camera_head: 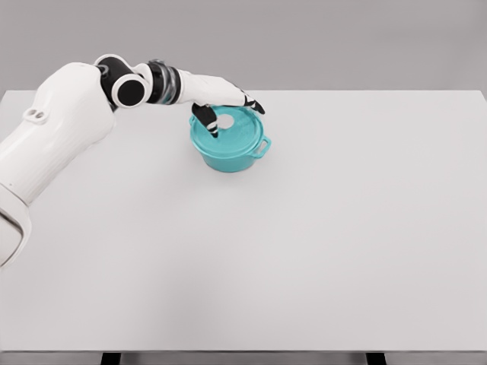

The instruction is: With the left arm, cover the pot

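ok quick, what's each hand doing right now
Left hand: over the teal pot, fingers around the lid knob; whether it grips cannot be told.
Right hand: not in view.

Filling the frame's left side, the left arm (53,144) is showing smooth, bulky white shells, a black round joint cap, grey-banded wrist rings, and a white left hand (224,103) with black fingertips.
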Tool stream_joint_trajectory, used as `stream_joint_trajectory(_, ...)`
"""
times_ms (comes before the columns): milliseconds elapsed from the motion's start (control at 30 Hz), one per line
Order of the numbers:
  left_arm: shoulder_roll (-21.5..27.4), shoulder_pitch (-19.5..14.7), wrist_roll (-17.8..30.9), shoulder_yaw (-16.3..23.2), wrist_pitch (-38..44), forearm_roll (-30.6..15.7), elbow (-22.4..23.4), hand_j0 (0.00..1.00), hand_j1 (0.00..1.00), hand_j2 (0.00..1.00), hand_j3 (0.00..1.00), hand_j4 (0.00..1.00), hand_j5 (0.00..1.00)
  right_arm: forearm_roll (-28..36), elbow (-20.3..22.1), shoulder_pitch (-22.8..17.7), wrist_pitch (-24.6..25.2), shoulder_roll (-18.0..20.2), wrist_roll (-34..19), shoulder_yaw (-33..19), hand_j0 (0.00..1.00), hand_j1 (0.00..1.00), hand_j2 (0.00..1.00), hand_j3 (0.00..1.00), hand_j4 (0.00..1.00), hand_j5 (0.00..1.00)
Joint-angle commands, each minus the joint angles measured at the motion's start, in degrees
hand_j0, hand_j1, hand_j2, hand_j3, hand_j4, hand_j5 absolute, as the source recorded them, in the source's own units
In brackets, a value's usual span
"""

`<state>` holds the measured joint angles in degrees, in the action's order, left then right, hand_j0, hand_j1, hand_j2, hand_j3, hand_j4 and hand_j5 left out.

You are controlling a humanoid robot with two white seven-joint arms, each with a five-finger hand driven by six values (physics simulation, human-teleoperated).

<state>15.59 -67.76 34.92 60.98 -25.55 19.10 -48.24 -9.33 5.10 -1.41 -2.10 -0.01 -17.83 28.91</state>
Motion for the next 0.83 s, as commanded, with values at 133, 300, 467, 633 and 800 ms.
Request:
stream_joint_trajectory(133, 0.40, -0.35, 0.08, -0.07, -0.29, -0.38, -0.54, 1.00, 1.00, 1.00, 1.00, 1.00, 1.00, 0.02, 0.00, 0.00, -0.01, 0.01, -0.01, 0.01, 1.00, 1.00, 1.00, 1.00, 1.00, 1.00)
stream_joint_trajectory(300, 0.75, -1.23, 0.08, -0.16, -0.37, -2.13, -1.59, 1.00, 1.00, 1.00, 1.00, 1.00, 1.00, 0.02, 0.00, 0.00, -0.01, 0.01, -0.01, 0.01, 1.00, 1.00, 1.00, 1.00, 1.00, 1.00)
stream_joint_trajectory(467, 17.96, -1.58, 0.08, -0.42, -9.45, -16.54, -15.03, 1.00, 1.00, 1.00, 1.00, 1.00, 1.00, 0.02, 0.00, 0.00, -0.01, 0.01, -0.01, 0.01, 1.00, 1.00, 1.00, 1.00, 1.00, 1.00)
stream_joint_trajectory(633, 31.34, 5.09, 0.08, 0.02, -9.45, -17.61, -18.38, 1.00, 1.00, 1.00, 1.00, 1.00, 1.00, 0.02, 0.00, 0.00, -0.01, 0.01, -0.01, 0.01, 1.00, 1.00, 1.00, 1.00, 1.00, 1.00)
stream_joint_trajectory(800, 32.13, 5.45, 0.08, 0.20, -9.45, -17.87, -17.94, 1.00, 1.00, 1.00, 1.00, 1.00, 1.00, 0.02, 0.00, 0.00, -0.09, 0.01, -0.01, 0.01, 1.00, 1.00, 1.00, 1.00, 1.00, 1.00)
